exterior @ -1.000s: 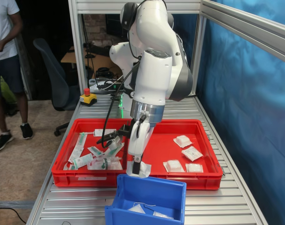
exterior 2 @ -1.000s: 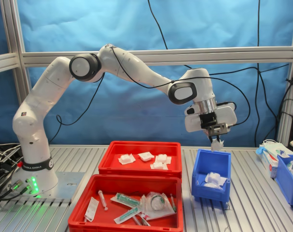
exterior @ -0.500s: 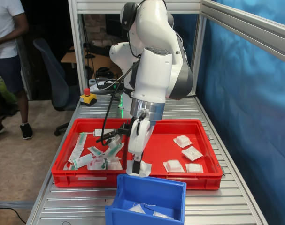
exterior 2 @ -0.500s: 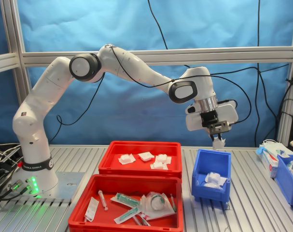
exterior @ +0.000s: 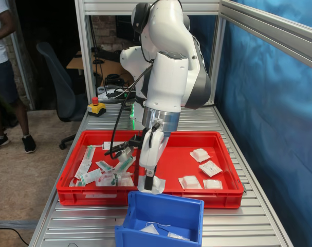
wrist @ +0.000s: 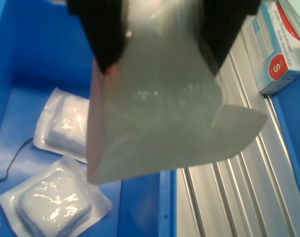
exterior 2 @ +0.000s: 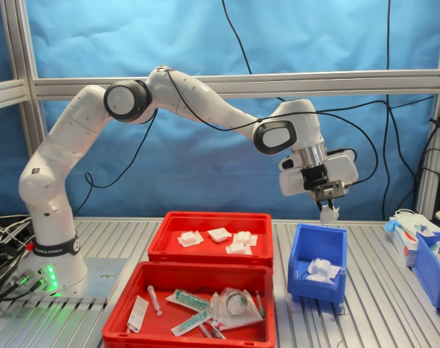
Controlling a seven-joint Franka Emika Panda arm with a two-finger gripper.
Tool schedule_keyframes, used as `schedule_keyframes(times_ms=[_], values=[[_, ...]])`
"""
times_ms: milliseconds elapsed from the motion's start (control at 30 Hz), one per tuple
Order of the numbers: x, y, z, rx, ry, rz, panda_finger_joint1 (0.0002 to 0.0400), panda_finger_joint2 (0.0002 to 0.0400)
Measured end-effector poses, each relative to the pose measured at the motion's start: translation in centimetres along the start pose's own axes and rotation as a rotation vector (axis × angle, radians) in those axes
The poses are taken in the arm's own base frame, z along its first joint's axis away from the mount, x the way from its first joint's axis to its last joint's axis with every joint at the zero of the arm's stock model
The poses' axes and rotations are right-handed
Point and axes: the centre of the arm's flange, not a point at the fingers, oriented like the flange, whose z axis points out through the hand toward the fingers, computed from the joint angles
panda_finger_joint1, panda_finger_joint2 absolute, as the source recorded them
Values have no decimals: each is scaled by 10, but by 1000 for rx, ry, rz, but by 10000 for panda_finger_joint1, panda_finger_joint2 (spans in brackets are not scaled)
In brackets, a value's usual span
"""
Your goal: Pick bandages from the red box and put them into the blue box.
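A wrapped bandage (exterior 2: 328, 214) is pinched between the closed-in fingers of the gripper (exterior 2: 325, 206) and is held in the air above the far rim of the blue box (exterior 2: 317, 270), clear of its walls as seen in the second exterior view. In the wrist view the clear wrap of the held bandage (wrist: 159, 103) fills most of the picture, with the dark fingers (wrist: 107, 34) pressed on its upper edge. Two more bandages (wrist: 61, 123) are seen lying on the floor of the blue box (wrist: 21, 44) (one overlapping the other's corner). The blue box is stood near the front edge of the worktop (exterior: 84, 221) in the first exterior view, just in front of the red crates. Four bandages (exterior 2: 218, 238) are left in the red box (exterior 2: 205, 250), toward its right end in the second exterior view. Beside it, a second red crate (exterior 2: 133, 330) is filled with syringes and long packets (exterior 2: 191, 301); their exact number cannot be told.
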Motion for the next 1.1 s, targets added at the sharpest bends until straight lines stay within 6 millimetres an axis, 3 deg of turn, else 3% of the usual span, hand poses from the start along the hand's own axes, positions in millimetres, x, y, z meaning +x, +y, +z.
schedule_keyframes(times_ms=[233,267,400,433,600,633,733,767,867,900,1067,1100], values=[[0,-1,-1,1,-1,1,88,88],[0,-1,-1,2,-1,1,123,123],[0,-1,-1,2,-1,1,123,123],[0,-1,-1,3,-1,1,173,173],[0,-2,-1,4,-1,2,173,173],[0,-2,-1,4,-1,2,223,223],[0,-2,-1,4,-1,2,223,223],[0,-2,-1,4,-1,2,273,273],[0,-3,-1,4,-1,2,273,273],[0,-3,-1,4,-1,2,323,323],[0,-3,-1,5,-1,2,323,323],[0,-3,-1,5,-1,2,373,373]])
